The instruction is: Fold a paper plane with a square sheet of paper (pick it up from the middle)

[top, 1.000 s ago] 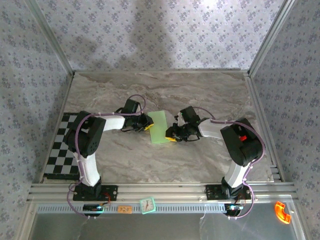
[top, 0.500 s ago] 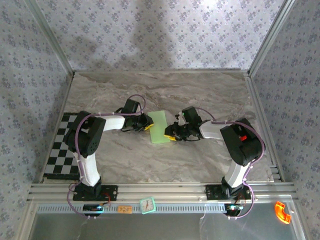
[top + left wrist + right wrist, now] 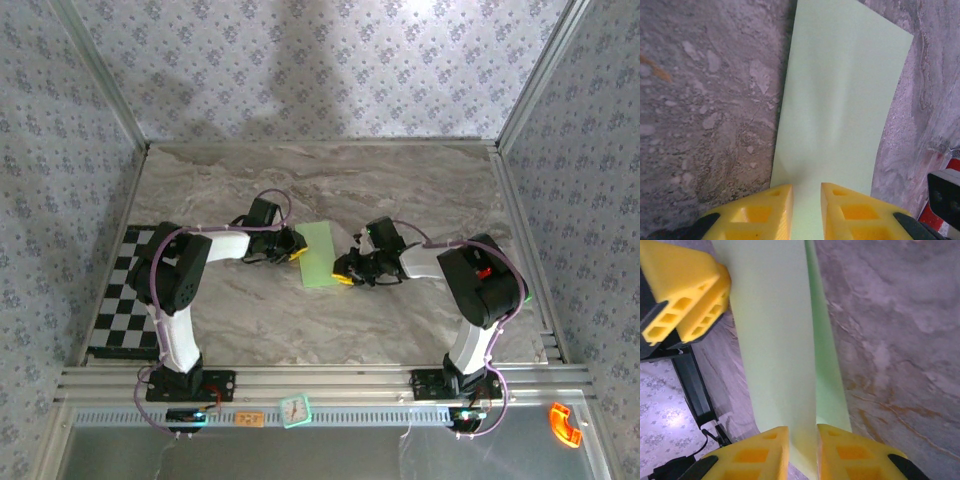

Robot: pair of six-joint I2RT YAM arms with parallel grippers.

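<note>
The square sheet of paper [image 3: 320, 253] lies on the marble table as a pale green rectangle, folded double. My left gripper [image 3: 298, 253] rests on its left edge. In the left wrist view the paper [image 3: 840, 100] lies flat and runs under the left gripper [image 3: 806, 200], whose yellow fingers stand a narrow gap apart. My right gripper [image 3: 346, 273] sits at the paper's near right corner. In the right wrist view the lighter top layer [image 3: 770, 340] runs into the narrow gap of the right gripper [image 3: 802, 445], beside a darker lower layer [image 3: 832, 390]. The left gripper's fingers [image 3: 685, 295] show at the far end.
A black-and-white checkered mat [image 3: 120, 295] lies at the table's left edge. Metal frame posts and patterned walls close in the table on three sides. A small clock-like item [image 3: 296, 410] and an orange piece [image 3: 565, 425] sit on the front rail.
The right gripper has slid a little toward the near end of the paper's right edge, and its wrist has turned slightly. The left gripper and the paper have stayed put.
</note>
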